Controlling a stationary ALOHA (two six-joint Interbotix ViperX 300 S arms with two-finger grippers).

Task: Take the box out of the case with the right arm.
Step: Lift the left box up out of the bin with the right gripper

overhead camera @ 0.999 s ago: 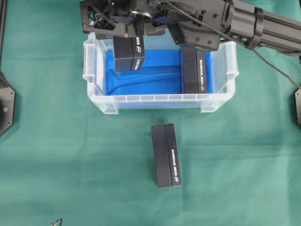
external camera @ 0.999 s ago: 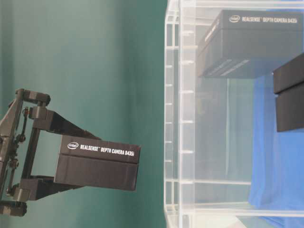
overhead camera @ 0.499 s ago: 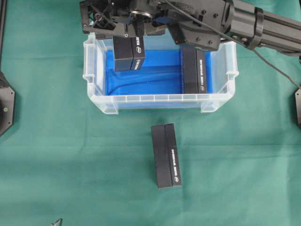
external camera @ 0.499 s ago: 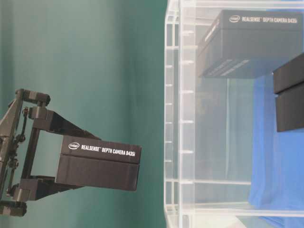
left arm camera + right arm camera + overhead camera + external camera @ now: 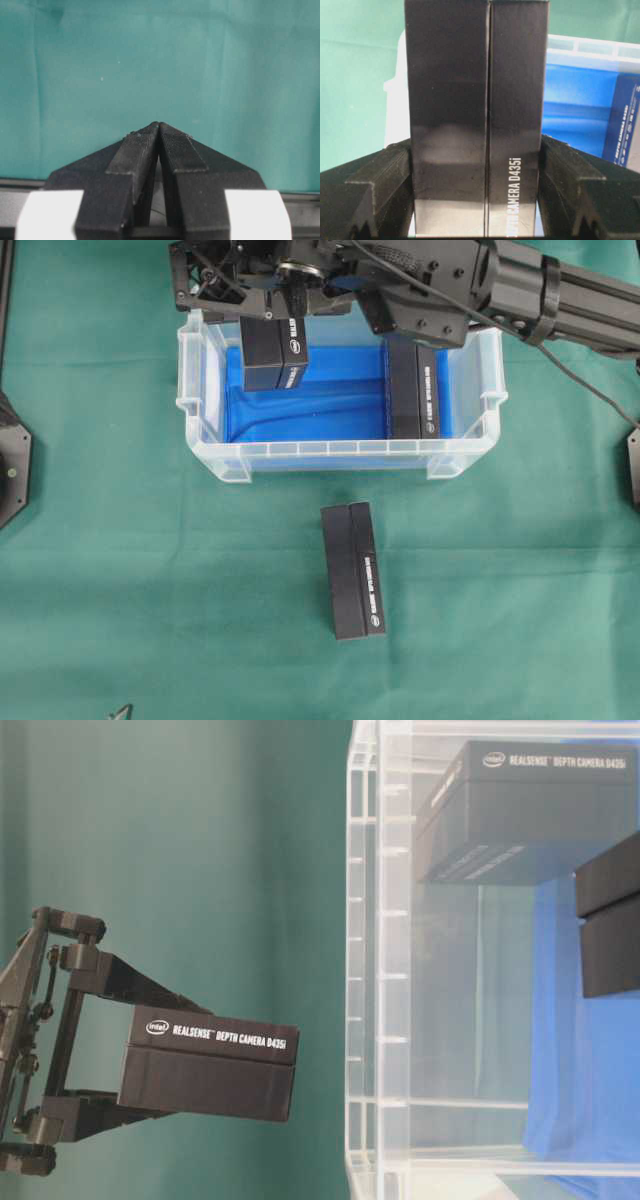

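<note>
Box (image 5: 274,353) pinched by right gripper (image 5: 262,302) hangs above case (image 5: 340,455), beside a second box (image 5: 412,390); left gripper (image 5: 159,131) pressed together.

Green cloth (image 5: 120,570): case (image 5: 340,452), black box (image 5: 353,570).

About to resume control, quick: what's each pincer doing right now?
Left pincer: closed, holding nothing.
Right pincer: closed on a black box, lifted above the case.

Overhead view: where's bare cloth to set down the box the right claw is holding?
The held box hangs in the right claw over the case. Bare green cloth lies left of the case and left of the box on the cloth; also to that box's right. The case's right side holds another box.
</note>
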